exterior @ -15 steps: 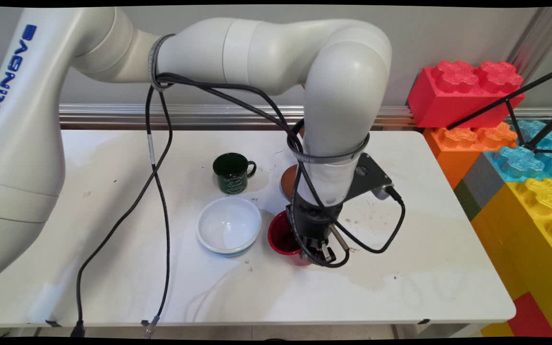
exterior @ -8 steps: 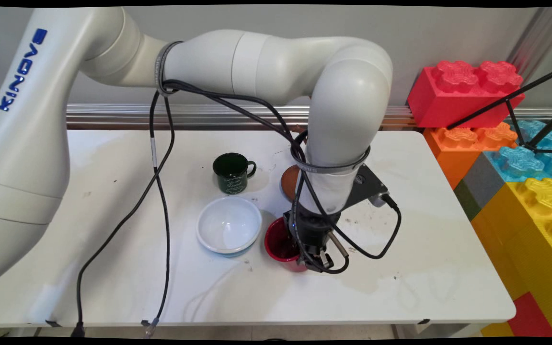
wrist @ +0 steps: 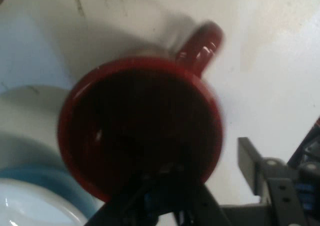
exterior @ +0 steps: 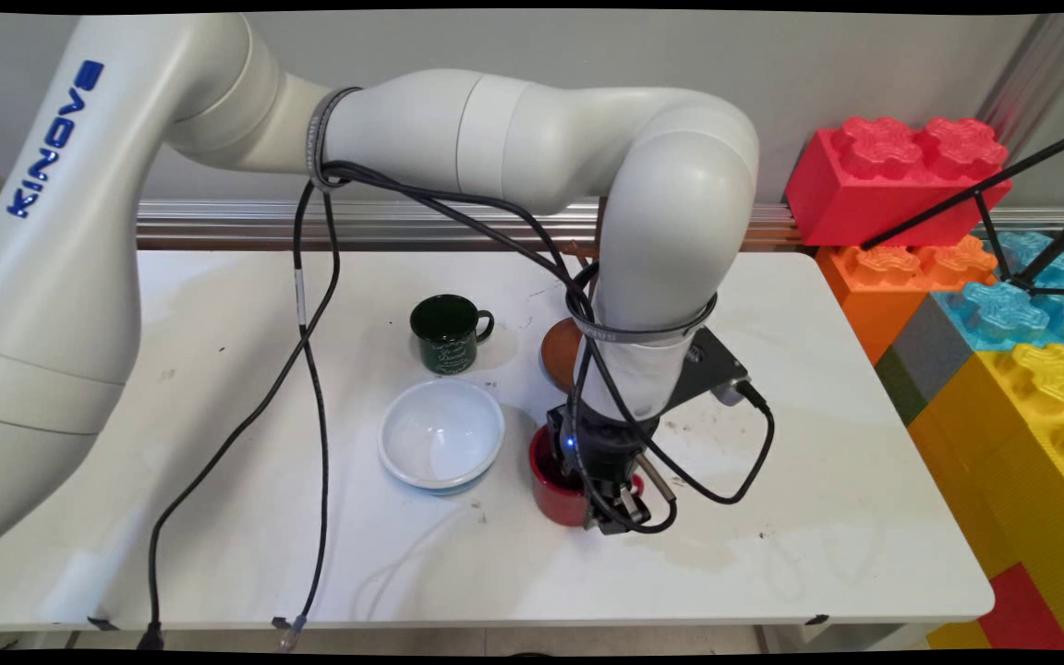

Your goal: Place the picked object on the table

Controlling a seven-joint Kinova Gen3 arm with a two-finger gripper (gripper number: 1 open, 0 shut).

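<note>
A red mug [exterior: 552, 485] stands on the white table [exterior: 818, 443], just right of a white bowl [exterior: 441, 432]. My gripper [exterior: 620, 513] reaches down over the mug's right rim. In the hand view I look straight into the mug [wrist: 140, 131], its handle [wrist: 202, 43] pointing away. One finger goes down inside the mug and is lost in the dark there. The other finger [wrist: 248, 161] stands outside the wall with a small gap to the rim. The gripper is open astride the wall.
A dark green mug [exterior: 447, 332] stands behind the bowl. A brown round thing [exterior: 558, 351] is half hidden behind the wrist. The bowl's blue-edged rim [wrist: 30, 206] lies close to the red mug. Big toy bricks [exterior: 892, 175] are stacked off the table's right end. Black cables [exterior: 310, 369] hang down at the left.
The gripper has come a little lower and nearer. The red mug shifted with it and now shows more outer wall and less of its inside.
</note>
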